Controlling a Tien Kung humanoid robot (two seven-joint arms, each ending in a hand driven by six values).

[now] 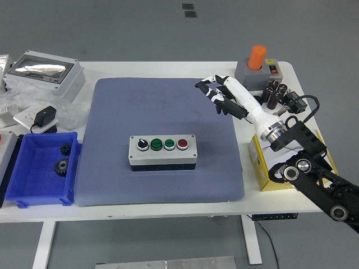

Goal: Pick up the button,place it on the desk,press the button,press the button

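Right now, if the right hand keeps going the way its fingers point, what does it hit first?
Probably nothing: the right hand points up-left over the far part of the blue mat, with no object in that line. The button box lies nearer and off it. Height is unclear.

A white desk (168, 210) with rounded corners stands on a plain grey floor (112, 28). White legs (44, 244) show under its near edge, one at the left and one at the right. A black cable (268, 238) hangs beside the right leg. Two small dark squares (189, 10) lie on the floor beyond the desk's far edge. A metal plate (168, 262) sits on the floor under the near edge. The light is even and soft.
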